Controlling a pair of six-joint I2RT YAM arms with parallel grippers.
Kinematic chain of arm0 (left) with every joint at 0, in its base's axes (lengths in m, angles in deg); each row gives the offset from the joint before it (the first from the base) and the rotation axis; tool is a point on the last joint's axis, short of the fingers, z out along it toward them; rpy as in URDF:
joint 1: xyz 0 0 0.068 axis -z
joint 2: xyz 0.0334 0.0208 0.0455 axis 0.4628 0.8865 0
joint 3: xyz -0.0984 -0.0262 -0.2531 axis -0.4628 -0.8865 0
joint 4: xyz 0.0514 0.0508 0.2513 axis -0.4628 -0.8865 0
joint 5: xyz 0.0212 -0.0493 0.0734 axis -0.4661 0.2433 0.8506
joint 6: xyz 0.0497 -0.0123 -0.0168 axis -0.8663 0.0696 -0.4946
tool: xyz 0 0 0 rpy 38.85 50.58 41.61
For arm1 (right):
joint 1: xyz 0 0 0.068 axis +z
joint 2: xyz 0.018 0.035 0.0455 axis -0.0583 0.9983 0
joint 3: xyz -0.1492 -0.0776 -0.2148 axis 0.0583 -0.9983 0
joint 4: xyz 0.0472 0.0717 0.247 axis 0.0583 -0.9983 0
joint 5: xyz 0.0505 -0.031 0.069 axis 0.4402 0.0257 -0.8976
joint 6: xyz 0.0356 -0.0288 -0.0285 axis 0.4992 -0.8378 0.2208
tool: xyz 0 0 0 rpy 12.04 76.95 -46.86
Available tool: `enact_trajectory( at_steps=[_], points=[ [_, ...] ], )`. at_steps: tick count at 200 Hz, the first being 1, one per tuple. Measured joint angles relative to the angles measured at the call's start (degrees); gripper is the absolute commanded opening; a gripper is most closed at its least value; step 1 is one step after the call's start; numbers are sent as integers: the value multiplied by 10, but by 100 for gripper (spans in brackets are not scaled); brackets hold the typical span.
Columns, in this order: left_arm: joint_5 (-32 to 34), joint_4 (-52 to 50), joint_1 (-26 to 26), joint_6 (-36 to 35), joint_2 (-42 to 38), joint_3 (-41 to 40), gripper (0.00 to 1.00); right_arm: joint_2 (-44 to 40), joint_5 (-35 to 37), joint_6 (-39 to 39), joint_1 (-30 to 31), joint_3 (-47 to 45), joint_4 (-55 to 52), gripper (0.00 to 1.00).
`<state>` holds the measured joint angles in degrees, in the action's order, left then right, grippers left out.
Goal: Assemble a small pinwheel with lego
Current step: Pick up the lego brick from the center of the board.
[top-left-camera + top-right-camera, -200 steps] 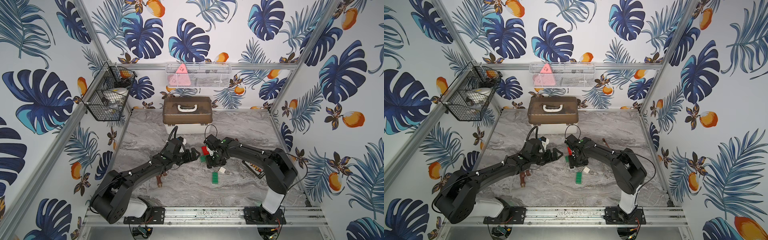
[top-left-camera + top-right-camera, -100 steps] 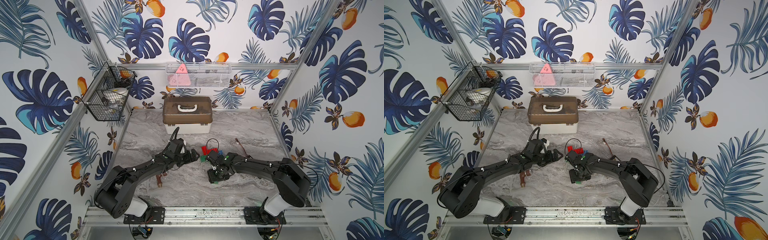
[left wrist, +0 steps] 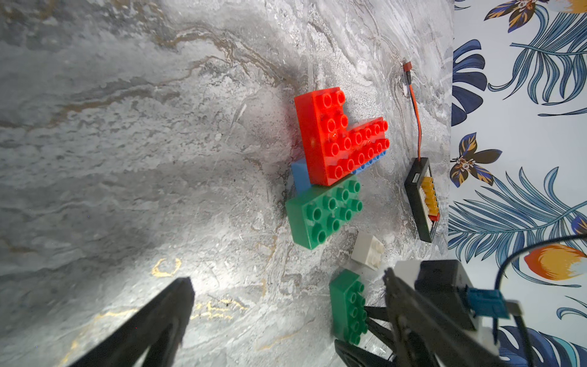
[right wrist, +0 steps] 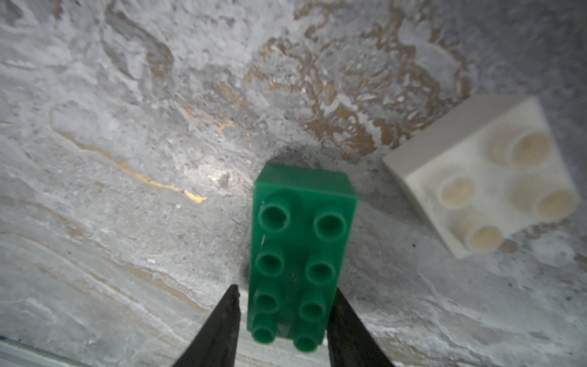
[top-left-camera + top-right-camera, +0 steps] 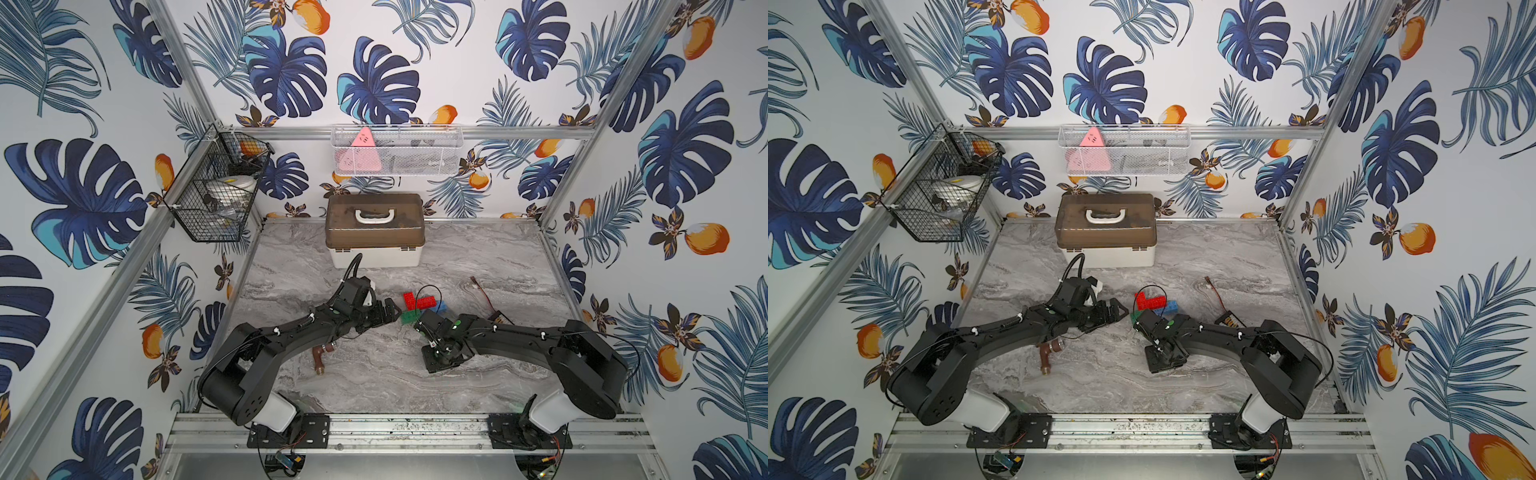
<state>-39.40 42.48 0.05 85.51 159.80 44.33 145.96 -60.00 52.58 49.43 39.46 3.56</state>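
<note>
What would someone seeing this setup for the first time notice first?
The half-built pinwheel, red bricks in an L over blue with green alongside, stands out in the middle of the grey marble table. Near it the right gripper has its jaws on either side of a loose green brick, a white brick lying close by. Bold blue leaf wallpaper covers the walls.

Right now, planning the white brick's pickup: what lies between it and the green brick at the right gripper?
Only bare tabletop: right wrist view shows green brick and white brick apart.
</note>
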Motion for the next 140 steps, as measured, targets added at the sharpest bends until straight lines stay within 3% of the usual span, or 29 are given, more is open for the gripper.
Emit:
enact_trajectory(
  at_steps=[28,66,140],
  points=[
    [-2,0,0,0,0,2,99,-7,2,2,1,-8,5,29],
    [-10,15,2,-12,33,16,99,-19,-3,-1,-7,15,-16,27],
    [2,188,21,-28,117,0,99,26,-13,-95,-138,143,-70,25]
  ],
)
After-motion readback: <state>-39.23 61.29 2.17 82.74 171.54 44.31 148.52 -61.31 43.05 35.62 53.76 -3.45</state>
